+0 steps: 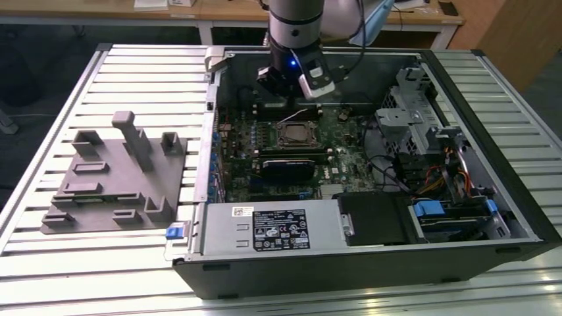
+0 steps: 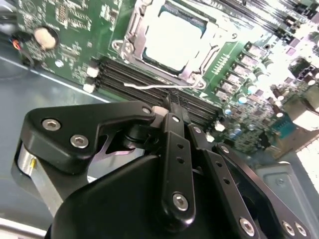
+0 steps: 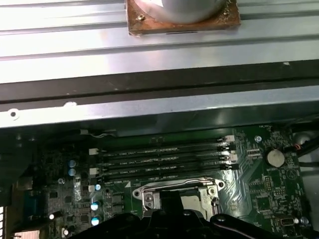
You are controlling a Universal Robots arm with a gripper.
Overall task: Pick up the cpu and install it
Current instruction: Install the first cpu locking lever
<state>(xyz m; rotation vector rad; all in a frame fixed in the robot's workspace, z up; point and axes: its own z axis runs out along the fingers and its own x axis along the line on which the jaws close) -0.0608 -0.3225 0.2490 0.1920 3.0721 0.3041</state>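
the cpu sits in the socket on the motherboard. in the exterior view the gripper hangs at its 12 o'clock. its fingers are pressed together, gripping nothing.

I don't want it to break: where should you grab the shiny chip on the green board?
Grip the chip by two opposite thin edges, coming straight down from above. It lies flat in its frame, so only its top and rim are likely reachable.
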